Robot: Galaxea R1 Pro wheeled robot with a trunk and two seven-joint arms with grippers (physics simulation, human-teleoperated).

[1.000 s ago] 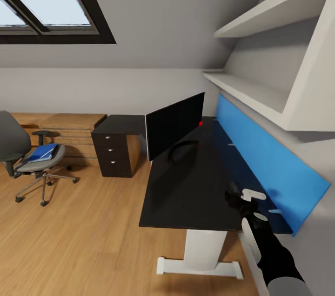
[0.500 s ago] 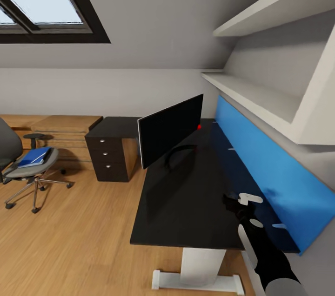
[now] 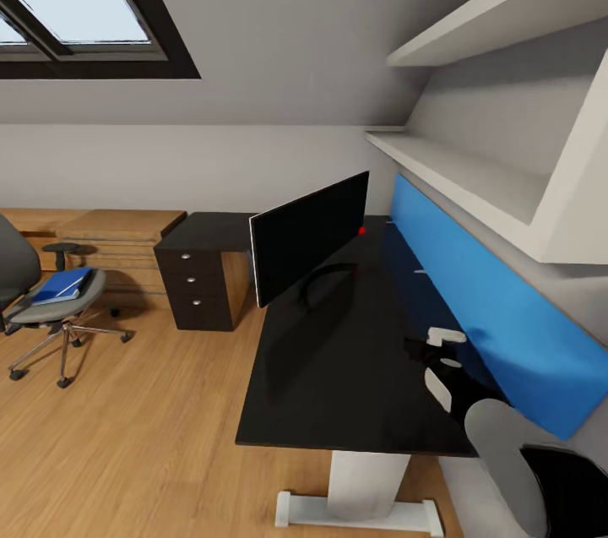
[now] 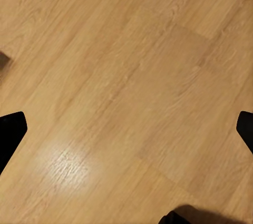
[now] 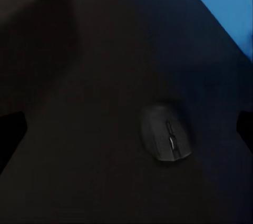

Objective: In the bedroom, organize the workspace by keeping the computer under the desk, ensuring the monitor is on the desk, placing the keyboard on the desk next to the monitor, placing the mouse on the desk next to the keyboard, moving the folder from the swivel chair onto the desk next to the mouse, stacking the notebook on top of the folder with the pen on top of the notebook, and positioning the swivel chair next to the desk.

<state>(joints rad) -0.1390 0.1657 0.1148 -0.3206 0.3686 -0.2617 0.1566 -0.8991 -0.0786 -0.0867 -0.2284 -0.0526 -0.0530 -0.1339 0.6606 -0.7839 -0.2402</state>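
An attic bedroom with grey sloped walls, a skylight and a light wood floor [image 3: 127,437] holds the glossy black worktop [image 3: 338,369], which runs along a blue wall panel [image 3: 490,310]. The monitor [image 3: 309,236] stands on the worktop toward its far end. Well apart across the floor, the swivel chair [image 3: 42,301] carries the blue folder [image 3: 61,285] on its seat.

The right gripper [image 3: 432,345] hangs over the worktop near the edge that meets the blue panel, toward the near end. In the right wrist view the mouse [image 5: 166,138] lies on the worktop straight ahead between the two finger tips, whose dark ends sit at the far sides of the picture, so the fingers are spread wide and hold nothing. The mouse's long axis runs roughly along the line of reach, slightly slanted, with its wheel seam visible on top.

The left wrist view looks down on bare floor, its fingers also spread wide and empty. The right arm is clearly the nearer one to the mouse; a straight descent would likely bracket it across its narrow width.
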